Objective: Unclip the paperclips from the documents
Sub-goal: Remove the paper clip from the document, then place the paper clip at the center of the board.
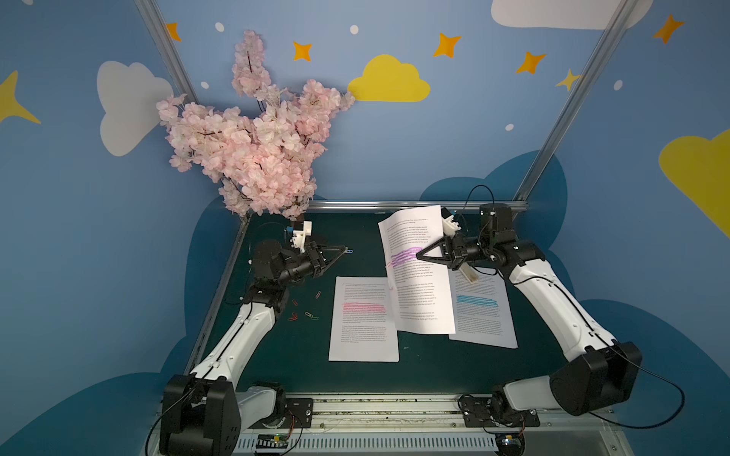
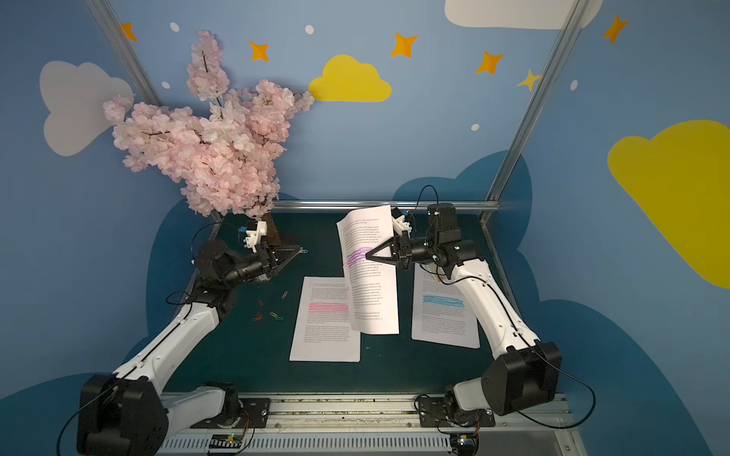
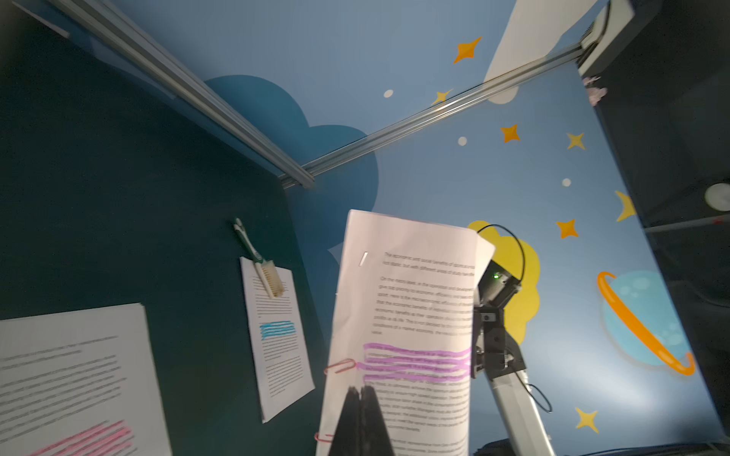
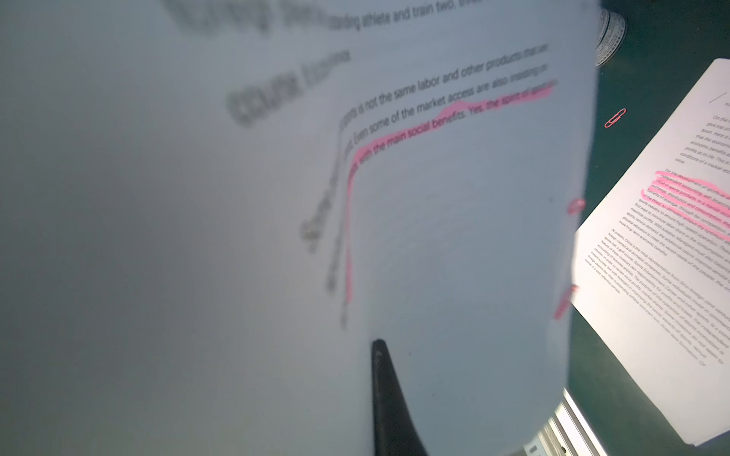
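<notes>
Between the right fingers, which pinch its edge right beside the purple stripes, hangs the purple-band document. It is lifted off the worktop and curls. Its front opens with "The economic and social benefits"; the side facing the right wrist carries a pink stroke over "the main social benefits. Yes, the spirit of", above it "is not the same labor and other products". Two red paperclips grip the edge opposite those fingers, one beside the purple band and the other lower. The left fingers are pressed together, well apart from that page, with a blue paperclip sticking out at their tip, clear of the worktop. Below them, toward the robot, loose paperclips in red, green and pink lie scattered. The pink-band document lies flat between and below both pairs of fingers. The blue-band document lies flat under the right fingers, a brush resting across its top.
</notes>
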Tool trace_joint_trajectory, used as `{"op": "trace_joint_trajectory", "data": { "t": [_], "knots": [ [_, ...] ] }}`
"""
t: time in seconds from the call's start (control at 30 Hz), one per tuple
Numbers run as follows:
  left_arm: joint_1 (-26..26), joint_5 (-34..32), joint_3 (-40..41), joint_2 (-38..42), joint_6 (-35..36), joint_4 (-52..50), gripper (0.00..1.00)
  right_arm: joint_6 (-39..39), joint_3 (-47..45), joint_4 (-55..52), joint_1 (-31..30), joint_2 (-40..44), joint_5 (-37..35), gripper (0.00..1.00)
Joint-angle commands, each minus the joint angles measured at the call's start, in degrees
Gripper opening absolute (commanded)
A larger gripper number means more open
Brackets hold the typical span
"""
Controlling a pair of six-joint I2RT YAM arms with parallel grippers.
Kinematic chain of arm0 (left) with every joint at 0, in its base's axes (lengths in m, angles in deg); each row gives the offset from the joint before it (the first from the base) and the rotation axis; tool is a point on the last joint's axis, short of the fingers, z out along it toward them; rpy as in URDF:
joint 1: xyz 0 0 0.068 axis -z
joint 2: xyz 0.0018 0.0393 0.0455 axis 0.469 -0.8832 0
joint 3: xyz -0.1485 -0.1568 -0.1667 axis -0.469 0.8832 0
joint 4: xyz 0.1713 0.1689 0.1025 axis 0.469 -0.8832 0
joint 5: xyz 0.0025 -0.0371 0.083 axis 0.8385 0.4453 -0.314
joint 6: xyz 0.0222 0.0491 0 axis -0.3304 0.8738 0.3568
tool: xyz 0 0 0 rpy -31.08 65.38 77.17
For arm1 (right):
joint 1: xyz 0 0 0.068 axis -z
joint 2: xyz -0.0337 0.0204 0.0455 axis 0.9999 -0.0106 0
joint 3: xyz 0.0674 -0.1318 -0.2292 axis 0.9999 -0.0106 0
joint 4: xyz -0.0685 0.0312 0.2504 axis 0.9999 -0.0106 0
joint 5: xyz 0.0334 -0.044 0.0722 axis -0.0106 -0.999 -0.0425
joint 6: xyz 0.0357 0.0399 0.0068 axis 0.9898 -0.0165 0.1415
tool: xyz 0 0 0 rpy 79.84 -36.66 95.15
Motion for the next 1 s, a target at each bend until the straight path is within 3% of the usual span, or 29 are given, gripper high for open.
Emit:
{"op": "trace_joint_trajectory", "data": {
  "t": [0.0, 0.07, 0.2, 0.37, 0.57, 0.87, 0.97],
  "knots": [
    [-0.4, -8.8, 0.1, 3.3, 13.5, -22.0, 0.03, -1.3, -1.4, -0.7, 0.2, 1.5, -0.6, 0.00],
    [-0.5, -14.9, 1.5, 4.8, 18.6, -30.4, 0.03, -1.9, -2.2, -1.6, 0.2, 1.6, -1.0, 0.00],
    [-0.6, -22.8, 3.8, 5.5, 22.3, -39.9, 0.03, -2.0, -4.0, -1.7, 0.0, 2.3, -2.1, 0.00],
    [-0.8, -31.9, 5.8, -0.3, 25.0, -46.2, 0.03, -1.9, -5.2, -1.9, -0.4, 2.8, -3.0, 0.00],
    [-1.1, -35.6, 6.9, -8.5, 23.7, -40.2, 0.03, -2.0, -5.5, -2.2, -1.7, 2.2, -3.1, 0.00],
    [-1.2, -39.2, 8.9, -12.7, 22.7, -30.3, 0.06, -1.6, -4.6, -2.4, -5.8, 1.1, -5.0, 0.00],
    [-1.3, -38.7, 9.5, -12.9, 22.5, -28.0, 0.15, -1.4, -4.2, -2.5, -7.0, 0.7, -5.7, 0.00]
  ]
}}
